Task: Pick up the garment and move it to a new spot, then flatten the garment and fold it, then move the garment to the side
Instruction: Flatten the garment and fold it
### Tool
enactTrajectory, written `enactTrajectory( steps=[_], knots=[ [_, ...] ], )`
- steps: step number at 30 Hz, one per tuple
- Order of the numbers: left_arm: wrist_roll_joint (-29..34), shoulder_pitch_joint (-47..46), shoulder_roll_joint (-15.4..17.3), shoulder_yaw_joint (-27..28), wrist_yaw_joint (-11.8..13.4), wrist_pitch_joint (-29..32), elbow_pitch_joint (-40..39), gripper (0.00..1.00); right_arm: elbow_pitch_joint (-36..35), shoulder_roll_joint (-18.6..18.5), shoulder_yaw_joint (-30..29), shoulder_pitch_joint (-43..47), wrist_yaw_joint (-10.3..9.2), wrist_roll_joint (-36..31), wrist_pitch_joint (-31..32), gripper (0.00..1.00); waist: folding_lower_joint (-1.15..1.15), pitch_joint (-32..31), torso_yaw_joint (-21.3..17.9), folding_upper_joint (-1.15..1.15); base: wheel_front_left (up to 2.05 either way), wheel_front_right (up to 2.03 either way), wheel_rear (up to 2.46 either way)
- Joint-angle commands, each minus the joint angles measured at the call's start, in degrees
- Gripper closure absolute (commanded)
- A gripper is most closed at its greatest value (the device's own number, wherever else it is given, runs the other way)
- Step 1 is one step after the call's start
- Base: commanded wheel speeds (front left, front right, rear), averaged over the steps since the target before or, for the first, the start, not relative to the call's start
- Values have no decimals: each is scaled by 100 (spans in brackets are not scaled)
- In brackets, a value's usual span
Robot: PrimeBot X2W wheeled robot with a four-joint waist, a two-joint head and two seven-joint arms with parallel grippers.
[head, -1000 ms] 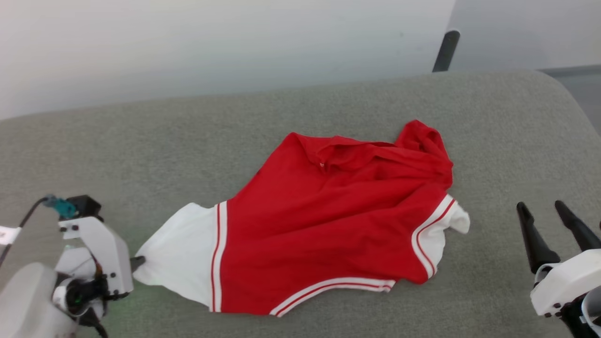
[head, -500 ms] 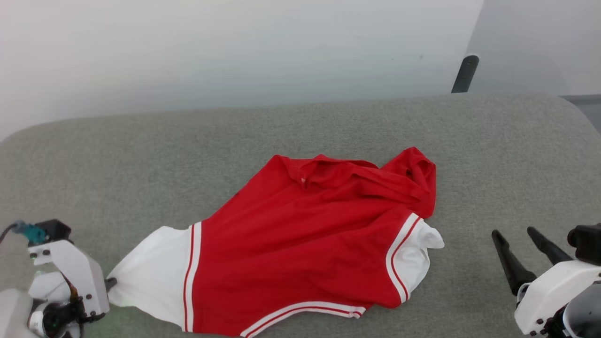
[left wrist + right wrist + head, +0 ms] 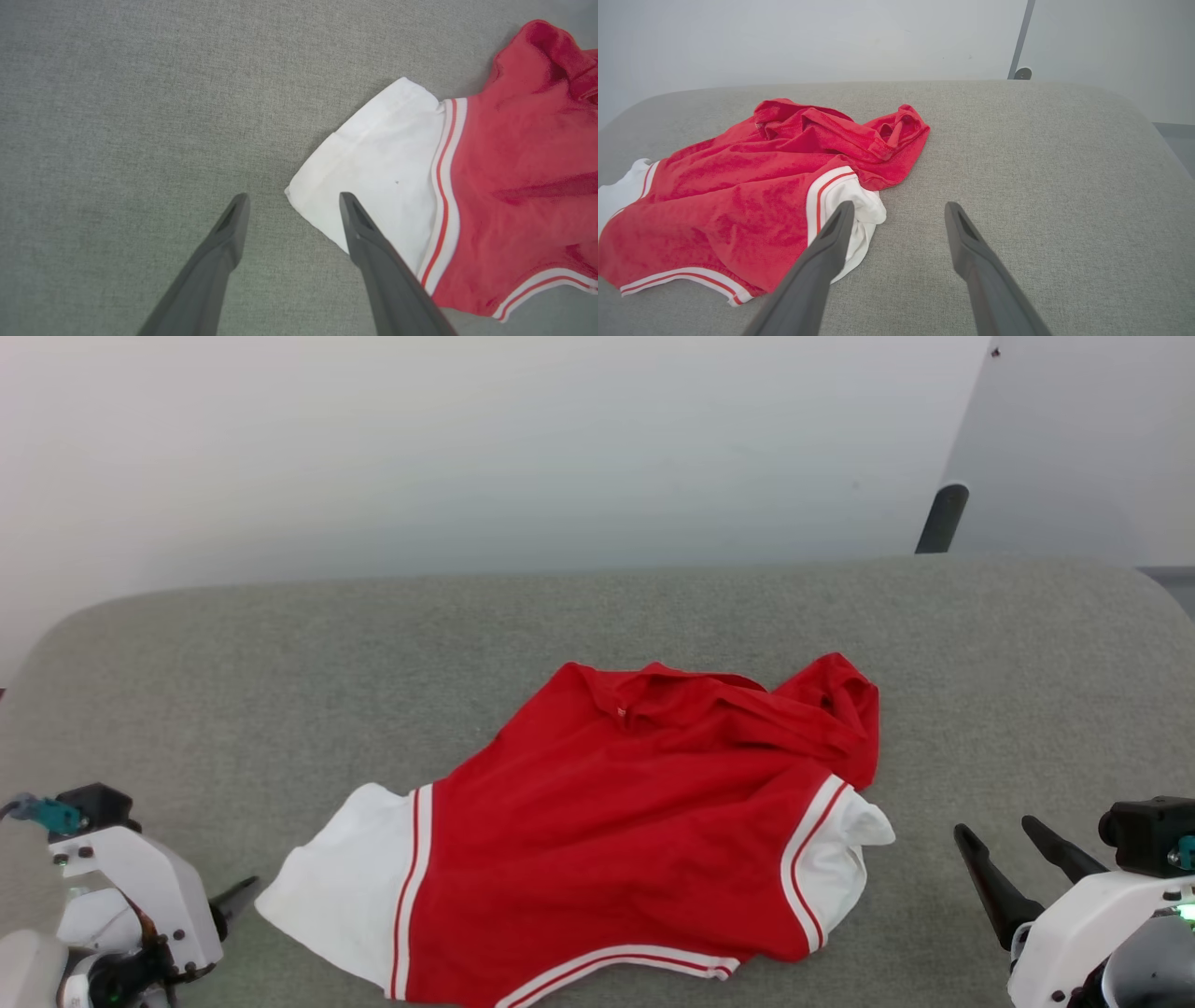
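Where it lies now: red garment (image 3: 607, 831), unheld

Grey cushioned surface (image 3: 280, 663), beneath all. Garment, rumpled, between my two pincers. My left pincer (image 3: 293, 197): wide, empty, white sleeve corner at its tips. My right pincer (image 3: 899, 205): wide, empty, other sleeve just beside.

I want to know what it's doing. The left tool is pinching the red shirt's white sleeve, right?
No. The left tool is open, not pinching; the white sleeve of the red shirt lies loose by it. The left wrist view shows this.
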Motion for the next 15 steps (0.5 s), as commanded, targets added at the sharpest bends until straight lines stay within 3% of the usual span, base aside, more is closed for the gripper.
enactTrajectory(
  steps=[1, 6, 15],
  knots=[
    [-31, 91, 9, 13, 10, -42, -85, 0, -29, -22, 13, 57, -2, 19, -9, 0, 0, -60, 57, 0, 0, 0, 0],
    [-24, 246, 40, 25, 73, -82, -427, 0, -168, -45, 41, 112, -2, 14, -191, 0, 0, -149, 155, 0, 0, 0, 0],
    [-7, 346, 141, -28, 234, 127, -741, 0, -650, -63, 180, 24, -2, -330, -1141, 0, 0, -135, 22, 0, 0, 0, 0]
  ],
)
